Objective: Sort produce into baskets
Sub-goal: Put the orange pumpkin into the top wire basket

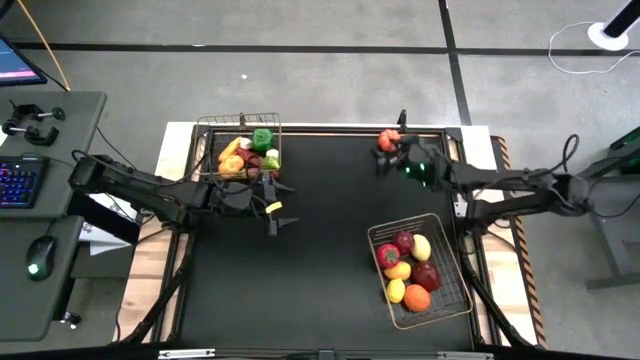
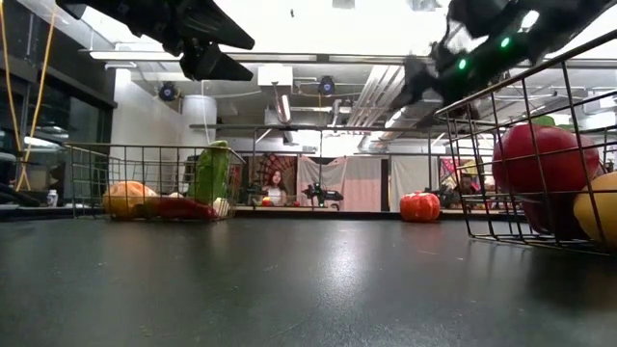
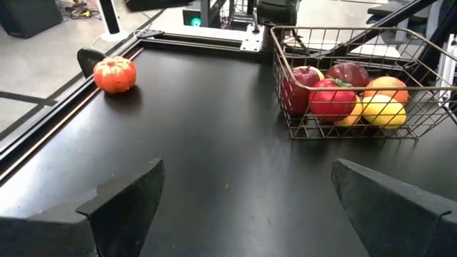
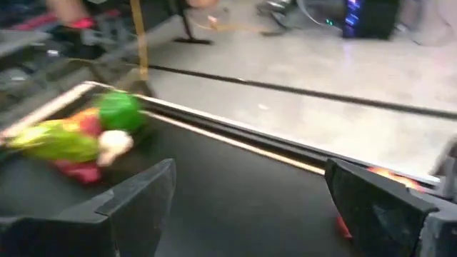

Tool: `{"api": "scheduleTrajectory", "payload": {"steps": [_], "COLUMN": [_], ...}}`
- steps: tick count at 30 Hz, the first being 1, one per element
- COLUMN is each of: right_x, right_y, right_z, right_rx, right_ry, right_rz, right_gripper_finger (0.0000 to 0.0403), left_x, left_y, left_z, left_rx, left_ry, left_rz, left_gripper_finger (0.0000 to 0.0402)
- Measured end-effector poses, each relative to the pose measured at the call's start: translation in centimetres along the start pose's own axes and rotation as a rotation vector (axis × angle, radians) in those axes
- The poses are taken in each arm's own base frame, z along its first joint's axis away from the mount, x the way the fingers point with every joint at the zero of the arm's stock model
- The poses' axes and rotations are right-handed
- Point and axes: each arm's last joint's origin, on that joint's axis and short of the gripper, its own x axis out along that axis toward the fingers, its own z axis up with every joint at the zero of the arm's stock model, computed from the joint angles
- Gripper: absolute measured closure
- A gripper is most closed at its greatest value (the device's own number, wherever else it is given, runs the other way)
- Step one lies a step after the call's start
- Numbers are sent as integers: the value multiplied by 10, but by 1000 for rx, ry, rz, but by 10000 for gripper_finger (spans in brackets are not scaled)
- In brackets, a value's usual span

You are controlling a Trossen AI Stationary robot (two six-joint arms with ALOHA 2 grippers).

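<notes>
An orange-red pumpkin-like piece of produce (image 1: 388, 140) (image 3: 115, 74) rests on its base on the black table near the far edge. My right gripper (image 1: 385, 163) (image 4: 246, 187) hangs open just beside it, above the table, with nothing between its fingers. My left gripper (image 1: 275, 217) (image 3: 243, 193) hovers open near the table's left-middle, empty. One wire basket (image 1: 238, 122) at the far left holds green, yellow and dark-red pieces. The other basket (image 1: 432, 318) at the near right holds red apples, lemons and an orange.
A raised pale frame (image 1: 330, 127) borders the black table. A side desk with a keyboard (image 1: 18, 182) and mouse (image 1: 38, 257) stands off the table's left. Bare black surface (image 1: 320, 270) lies between the two baskets.
</notes>
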Motion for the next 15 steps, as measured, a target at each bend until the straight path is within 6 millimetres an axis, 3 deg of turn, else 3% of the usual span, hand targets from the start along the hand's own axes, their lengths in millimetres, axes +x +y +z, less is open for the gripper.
{"api": "scheduleTrajectory", "payload": {"steps": [7, 15], "right_x": [36, 59], "right_y": [-40, -60], "right_z": [-5, -16], "right_rx": [232, 365], "right_ry": [45, 61], "right_rz": [-199, -313], "right_gripper_finger": [48, 48], "left_x": [0, 0], "left_y": [0, 1], "left_z": [-2, -4], "left_rx": [16, -3], "left_ry": [20, 44], "left_rz": [3, 6], "left_gripper_finger": [9, 9]}}
